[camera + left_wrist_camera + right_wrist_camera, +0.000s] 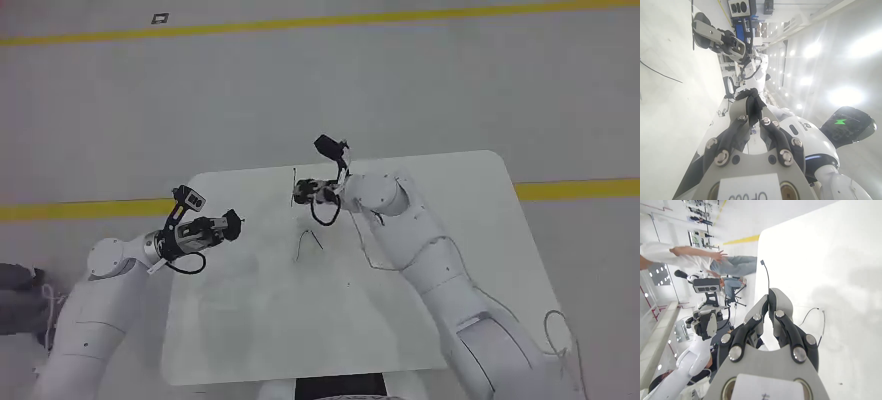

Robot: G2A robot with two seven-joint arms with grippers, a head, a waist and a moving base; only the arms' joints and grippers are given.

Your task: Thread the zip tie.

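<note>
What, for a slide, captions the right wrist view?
Right gripper shut on a zip tie above the white table.

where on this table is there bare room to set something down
Widest bare patch: the table's near half, between the two arms, on the robot's side of the loose zip ties. The far corner beyond the right arm is also bare. Crowded: the far middle, where the right pincer holds a zip tie just beyond the loose ones.
</note>
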